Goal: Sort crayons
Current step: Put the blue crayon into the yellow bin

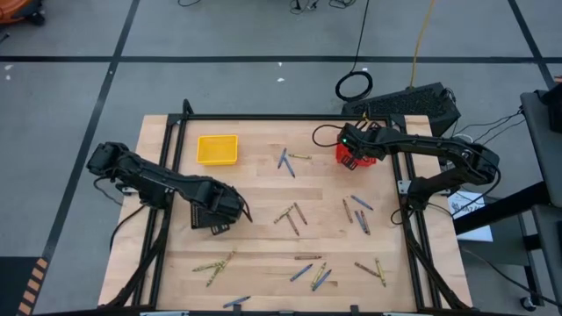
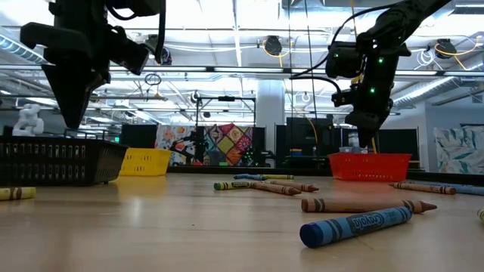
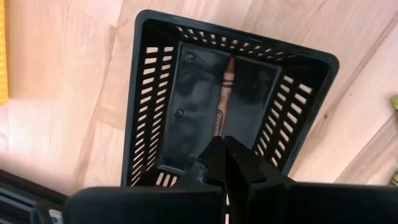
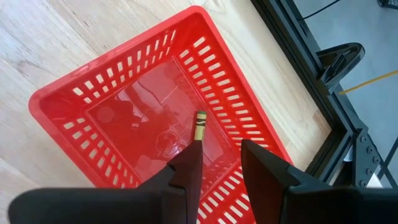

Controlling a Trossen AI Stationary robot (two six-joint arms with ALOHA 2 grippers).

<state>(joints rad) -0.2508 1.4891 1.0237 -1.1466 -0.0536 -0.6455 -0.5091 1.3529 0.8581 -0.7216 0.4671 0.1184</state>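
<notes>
Right gripper (image 4: 221, 163), jaws parted, over the red basket (image 4: 74, 93) at the desk's far right; its yellow-green crayon (image 4: 199, 126) may bounce out. Left gripper (image 3: 225, 155), narrowed and empty, hovers above the black basket (image 3: 144, 93).

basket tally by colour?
Yellow basket: 1
Red basket: 1
Black basket: 1
Total: 3 baskets
</notes>
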